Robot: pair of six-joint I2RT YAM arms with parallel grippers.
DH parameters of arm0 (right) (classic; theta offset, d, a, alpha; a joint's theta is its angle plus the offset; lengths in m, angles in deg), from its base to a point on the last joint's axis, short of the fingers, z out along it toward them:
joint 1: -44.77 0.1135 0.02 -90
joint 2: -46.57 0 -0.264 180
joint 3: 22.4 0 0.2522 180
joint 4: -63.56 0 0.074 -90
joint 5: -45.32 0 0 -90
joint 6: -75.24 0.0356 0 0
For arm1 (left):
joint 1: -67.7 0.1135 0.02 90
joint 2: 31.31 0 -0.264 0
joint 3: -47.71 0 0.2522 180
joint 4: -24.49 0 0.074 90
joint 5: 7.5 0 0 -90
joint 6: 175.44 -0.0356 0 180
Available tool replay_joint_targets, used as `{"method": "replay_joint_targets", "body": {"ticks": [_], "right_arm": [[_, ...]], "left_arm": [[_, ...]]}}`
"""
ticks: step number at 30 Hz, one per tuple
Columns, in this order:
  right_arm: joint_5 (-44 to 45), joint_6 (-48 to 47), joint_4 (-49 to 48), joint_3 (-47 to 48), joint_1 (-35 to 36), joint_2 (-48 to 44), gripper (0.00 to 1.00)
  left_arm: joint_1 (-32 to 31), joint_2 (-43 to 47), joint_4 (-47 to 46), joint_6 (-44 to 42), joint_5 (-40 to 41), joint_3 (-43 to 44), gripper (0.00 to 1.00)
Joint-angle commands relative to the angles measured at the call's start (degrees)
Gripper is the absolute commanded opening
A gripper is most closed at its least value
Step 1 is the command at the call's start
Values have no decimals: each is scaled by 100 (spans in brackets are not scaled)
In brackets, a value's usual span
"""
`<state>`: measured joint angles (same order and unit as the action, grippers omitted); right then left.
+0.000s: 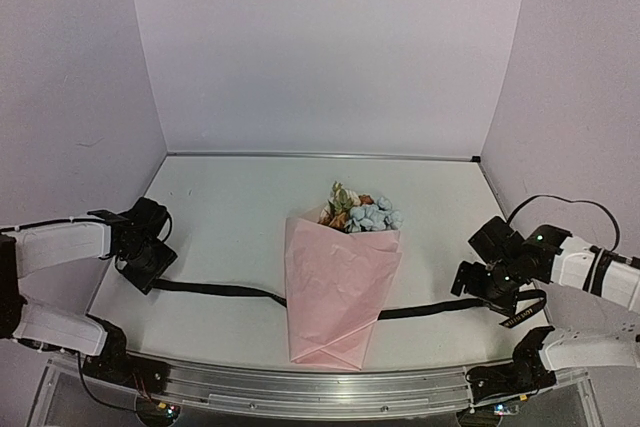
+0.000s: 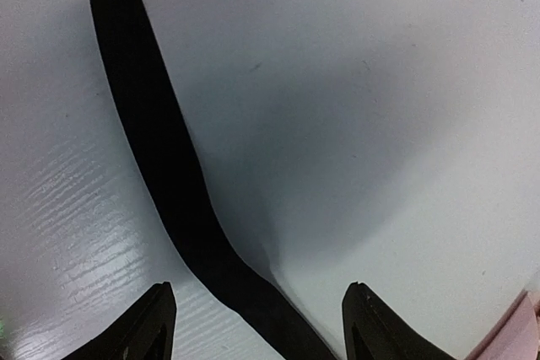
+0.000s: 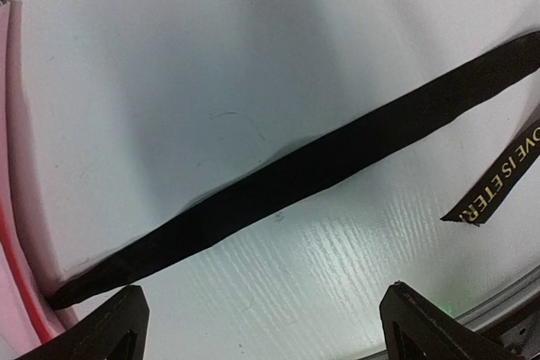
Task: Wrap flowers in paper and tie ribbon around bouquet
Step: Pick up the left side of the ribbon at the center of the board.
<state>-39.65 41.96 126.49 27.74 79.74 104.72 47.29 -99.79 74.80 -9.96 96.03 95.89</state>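
The bouquet (image 1: pixel 335 287) lies mid-table, a pink paper (image 1: pixel 330 322) cone with its point towards the near edge. The flowers (image 1: pixel 360 209), blue, cream and orange, show at its far, wide end. The black ribbon (image 1: pixel 215 290) runs out to both sides from under the cone. My left gripper (image 1: pixel 140 262) is open over the ribbon's left end; that ribbon (image 2: pixel 169 174) lies flat between the spread fingers (image 2: pixel 257 294). My right gripper (image 1: pixel 482 287) is open beside the right stretch. There the ribbon (image 3: pixel 295 174) crosses ahead of the fingertips (image 3: pixel 263 292), untouched, and its lettered tail (image 3: pixel 498 183) curls back.
Pale walls close the table on the left, back and right. A metal rail (image 1: pixel 320 387) runs along the near edge between the arm bases. A black cable (image 1: pixel 560 202) loops above the right arm. The cone's pink edge (image 3: pixel 13 208) shows at the left of the right wrist view.
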Motion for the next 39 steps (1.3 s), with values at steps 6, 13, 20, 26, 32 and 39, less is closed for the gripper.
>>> {"method": "replay_joint_targets", "body": {"ticks": [6, 13, 20, 26, 32, 39], "right_arm": [[-67, -359, 648, -308, -436, -552, 98], [-101, -229, 1032, -415, -631, -989, 98], [-132, 262, 1302, -420, -670, -1140, 98], [58, 973, 1386, -375, -671, -702, 98], [565, 1696, 578, -356, -676, 88, 98], [1089, 2344, -448, -382, -676, 1071, 95]], "left_arm": [[770, -807, -260, -305, -19, 83, 71], [943, -1363, -583, -324, -213, 112, 55], [940, -1305, -954, -423, -129, -71, 6], [940, -1075, -1339, -895, -54, -137, 0], [942, -810, -1719, -1628, -177, -116, 0], [939, -729, -2050, -2112, -439, -12, 0]]}}
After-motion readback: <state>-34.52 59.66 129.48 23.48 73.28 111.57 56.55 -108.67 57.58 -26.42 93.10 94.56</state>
